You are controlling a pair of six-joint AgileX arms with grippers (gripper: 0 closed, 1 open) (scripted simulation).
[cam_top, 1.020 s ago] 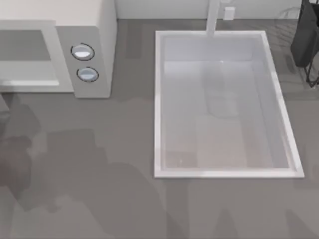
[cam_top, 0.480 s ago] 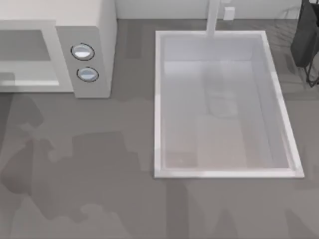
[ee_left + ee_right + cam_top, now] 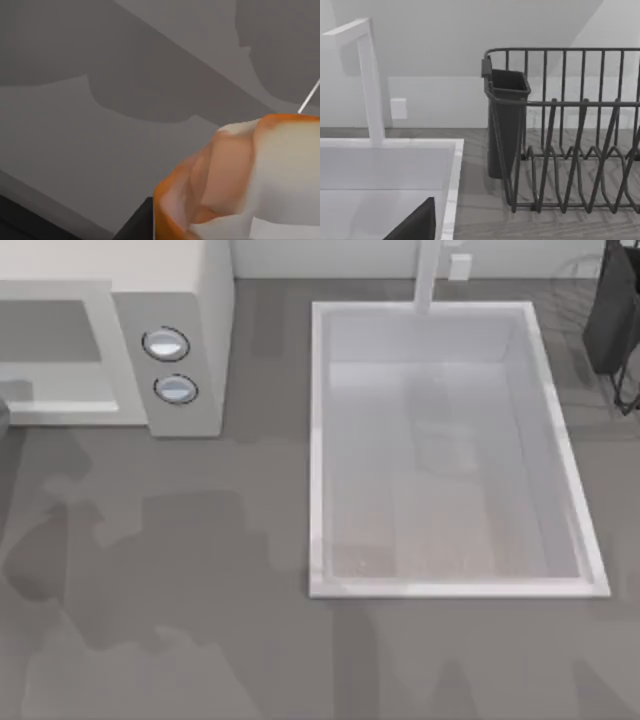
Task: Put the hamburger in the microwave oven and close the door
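Observation:
The hamburger (image 3: 240,180), orange and tan, looms right in front of the left wrist camera above the grey counter. My left gripper (image 3: 220,220) is shut on it, and one dark finger (image 3: 134,224) shows beside it. The white microwave oven (image 3: 190,300) stands at the back left of the table, its two knobs (image 3: 165,344) stacked on the front panel. Left of the knobs lies a grey recessed area (image 3: 50,335) with a pale strip below; I cannot tell whether this is the door or the open cavity. One dark fingertip (image 3: 416,224) of my right arm's gripper shows near the sink.
A white sink basin (image 3: 318,440) with a tall faucet (image 3: 428,275) fills the middle and right of the table. A dark wire dish rack (image 3: 570,150) with a cutlery holder (image 3: 506,120) stands at the back right. Bare grey counter lies in front of the microwave.
The shadows on the counter in front of the microwave have shifted. A dark shape has come in at the top view's left edge, just below the microwave front.

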